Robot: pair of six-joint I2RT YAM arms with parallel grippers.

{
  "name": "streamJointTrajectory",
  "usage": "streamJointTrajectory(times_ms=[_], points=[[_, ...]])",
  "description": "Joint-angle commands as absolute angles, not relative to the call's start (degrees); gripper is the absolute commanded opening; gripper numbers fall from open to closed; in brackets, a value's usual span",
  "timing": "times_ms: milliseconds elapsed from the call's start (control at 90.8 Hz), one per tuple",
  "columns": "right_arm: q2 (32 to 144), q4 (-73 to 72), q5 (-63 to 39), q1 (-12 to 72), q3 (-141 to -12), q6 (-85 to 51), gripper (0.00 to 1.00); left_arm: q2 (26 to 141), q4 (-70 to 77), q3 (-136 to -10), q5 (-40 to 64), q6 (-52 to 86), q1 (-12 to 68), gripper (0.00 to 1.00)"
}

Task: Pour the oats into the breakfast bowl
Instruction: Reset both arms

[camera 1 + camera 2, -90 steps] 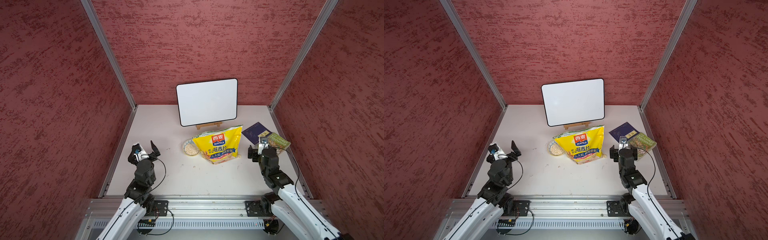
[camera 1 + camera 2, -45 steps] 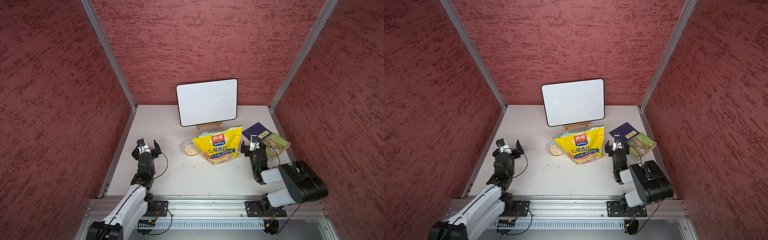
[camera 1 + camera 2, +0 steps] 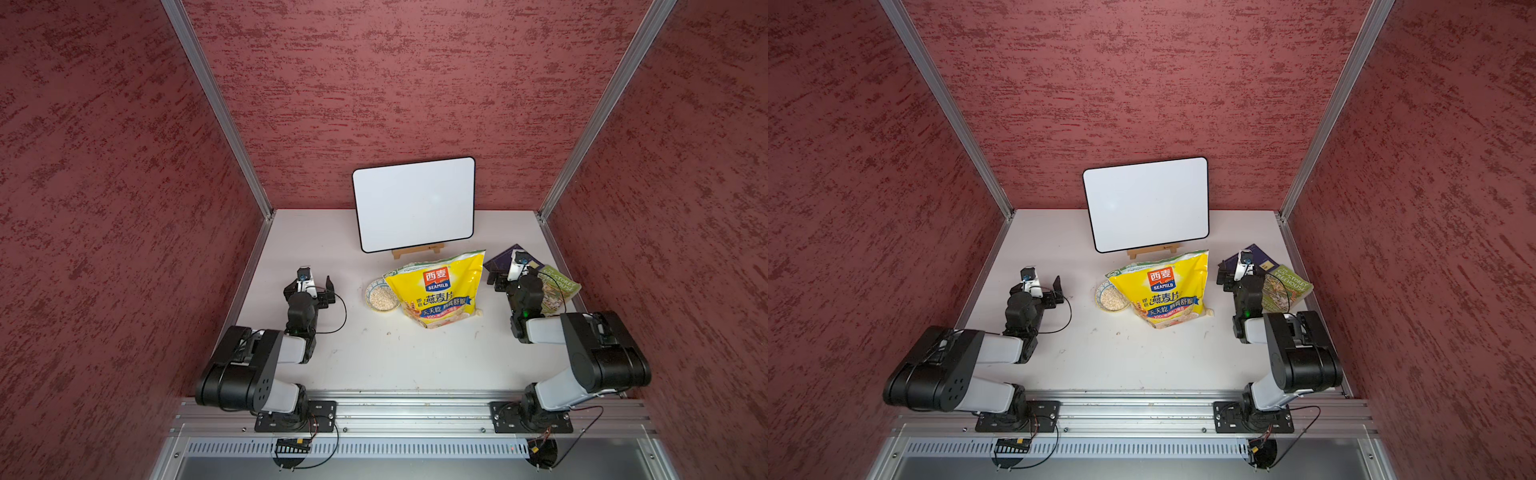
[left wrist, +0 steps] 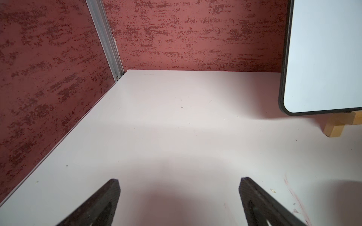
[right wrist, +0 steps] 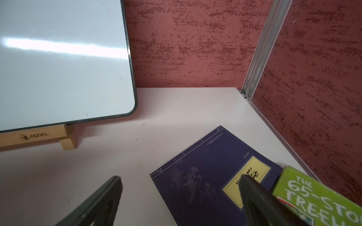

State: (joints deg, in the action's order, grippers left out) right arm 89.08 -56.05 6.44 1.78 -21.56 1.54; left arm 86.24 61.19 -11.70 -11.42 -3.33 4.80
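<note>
The yellow SEAMILD pouch of oats (image 3: 436,291) (image 3: 1165,291) stands in the middle of the table in both top views. The small blue-rimmed breakfast bowl (image 3: 371,286) (image 3: 1102,289) sits against the pouch's left side. Pale oat flakes (image 3: 382,298) lie inside the bowl. My left gripper (image 3: 310,286) (image 4: 179,182) is open and empty, low over bare table to the left of the bowl. My right gripper (image 3: 515,270) (image 5: 180,180) is open and empty, to the right of the pouch. One of its fingers hangs over a dark blue book (image 5: 205,176).
A whiteboard (image 3: 415,203) on a wooden easel stands behind the pouch. A green book (image 3: 557,286) (image 5: 317,195) partly overlaps the blue book by the right wall. Red walls close in the left, right and back. A few loose flakes lie on the table in front of the pouch.
Both arms have folded, elbows now raised near the front rail. Both grippers have shifted a little toward the back, still open. Pouch and bowl have not moved.
</note>
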Motion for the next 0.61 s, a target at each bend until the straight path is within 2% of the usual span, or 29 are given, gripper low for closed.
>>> streamJointTrajectory(times_ms=[0, 154, 209, 595], points=[[88.6, -53.3, 3.9, 1.4, -21.6, 0.1, 0.99, 88.2, 67.7, -13.8, -8.3, -5.1, 4.2, 1.00], [88.7, -53.2, 3.9, 1.4, -21.5, 0.0, 0.99, 87.7, 53.5, -20.8, -2.5, -1.2, -0.2, 1.00], [88.6, -53.2, 3.9, 1.3, -21.6, 0.1, 0.99, 87.4, 53.2, -20.7, 0.0, 0.6, -2.4, 1.00], [88.6, -53.3, 3.9, 1.4, -21.6, 0.2, 0.99, 87.4, 53.6, -20.6, -0.2, 0.5, -2.3, 1.00]])
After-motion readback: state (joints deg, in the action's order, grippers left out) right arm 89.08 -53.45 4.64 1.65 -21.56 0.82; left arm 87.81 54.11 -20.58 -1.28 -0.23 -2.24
